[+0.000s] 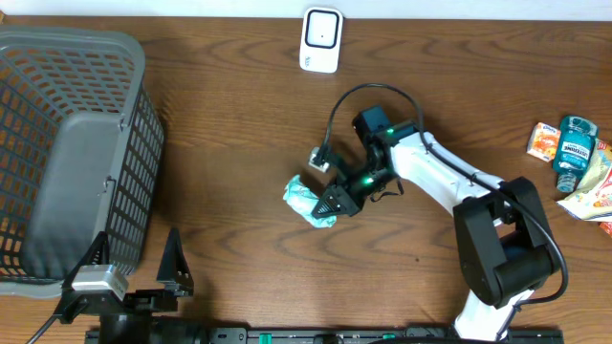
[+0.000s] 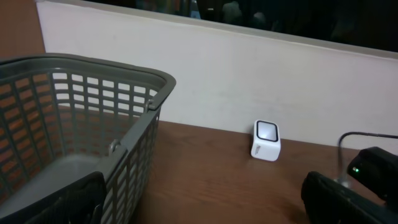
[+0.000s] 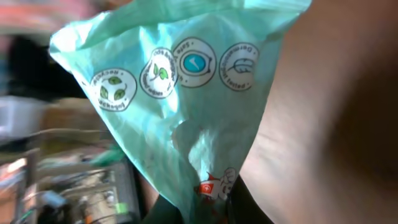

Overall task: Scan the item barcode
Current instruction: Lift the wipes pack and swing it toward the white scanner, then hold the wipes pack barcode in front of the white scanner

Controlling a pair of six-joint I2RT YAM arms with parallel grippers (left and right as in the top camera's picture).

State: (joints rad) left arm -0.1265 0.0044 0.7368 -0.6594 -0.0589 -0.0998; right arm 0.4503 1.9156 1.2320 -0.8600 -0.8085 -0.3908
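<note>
Black jaws of the right gripper (image 1: 330, 203) are clamped on one end of the packet (image 1: 306, 199), a teal film pouch with round printed icons. The right wrist view shows the film pinched at its lower end. Whether the packet hangs clear of the table (image 1: 239, 115) or rests on it cannot be told.

Controlling relation: the scanner (image 1: 321, 40) lies well apart from the packet, almost straight up the table toward the far edge and a shade to the robot's right. The packet's long axis runs diagonally, from the jaws toward the far left, so it points to the left of the scanner. No barcode shows on the visible face.

Judgement: the carry to the scanner is not yet made, and the packet will likely need turning to present its code.

The right arm is nearer and has the load. The left gripper (image 1: 134, 260) stands with its fingers wide apart, holding nothing, at the near-left corner beside the basket (image 1: 134, 57).

Count:
- arms – two
- scanner – one
- basket – one, grey mesh
- packet in hand – one
- goods at the far right edge – three: a bottle (image 1: 576, 143), an orange pack (image 1: 545, 140) and a bag (image 1: 593, 191) partly cut off by the frame
</note>
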